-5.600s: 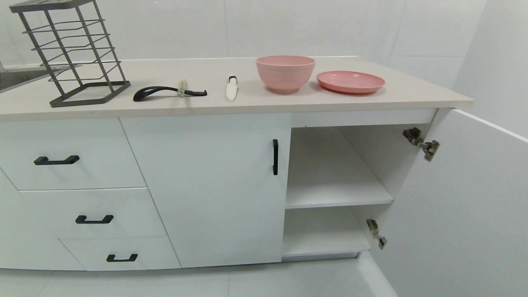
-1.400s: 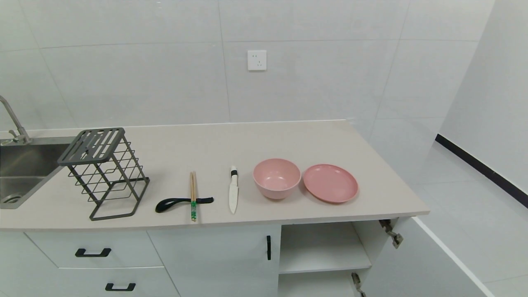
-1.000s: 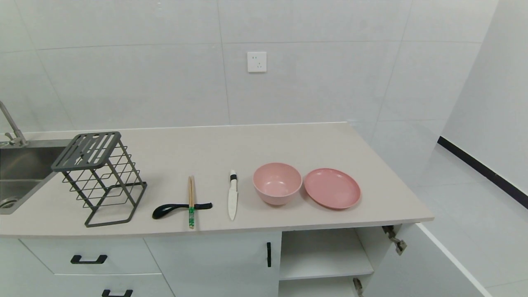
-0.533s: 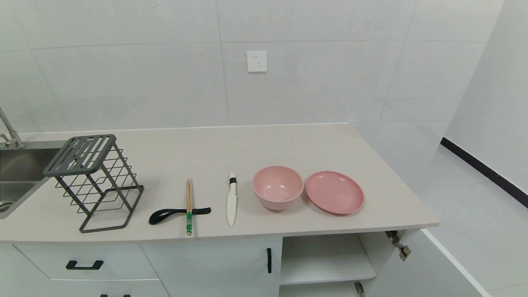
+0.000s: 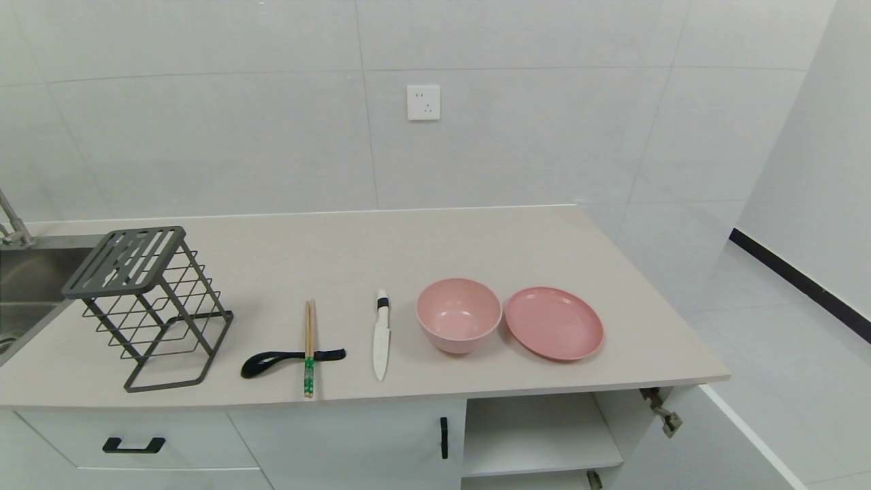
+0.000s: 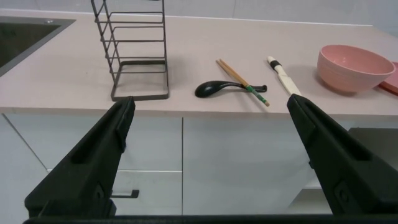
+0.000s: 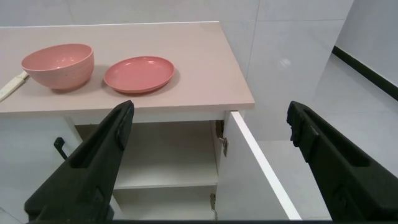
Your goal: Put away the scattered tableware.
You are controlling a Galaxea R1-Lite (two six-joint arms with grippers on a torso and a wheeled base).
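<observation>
On the beige counter [image 5: 381, 252] lie, left to right, a black spoon [image 5: 272, 358] crossed by a pair of chopsticks [image 5: 309, 347], a white knife [image 5: 381, 335], a pink bowl [image 5: 458, 314] and a pink plate [image 5: 554, 331]. My left gripper [image 6: 208, 162] hangs open in front of the cabinet, below the counter's edge, facing the spoon [image 6: 217, 88], chopsticks [image 6: 242, 82], knife [image 6: 284, 76] and bowl [image 6: 354, 67]. My right gripper [image 7: 208, 162] is open too, before the open cabinet, with the bowl [image 7: 59, 64] and plate [image 7: 138, 73] beyond it.
A dark wire rack [image 5: 146, 299] stands at the counter's left, beside a steel sink [image 5: 20, 299]. Below the plate the cabinet [image 5: 537, 435] is open, its door [image 5: 721, 435] swung out to the right, a bare shelf [image 7: 168, 155] inside. Drawers with black handles [image 5: 134, 445] sit on the left.
The head camera has risen from the cabinet front to look down on the counter, so the whole picture shifted. The tableware lies where it was.
</observation>
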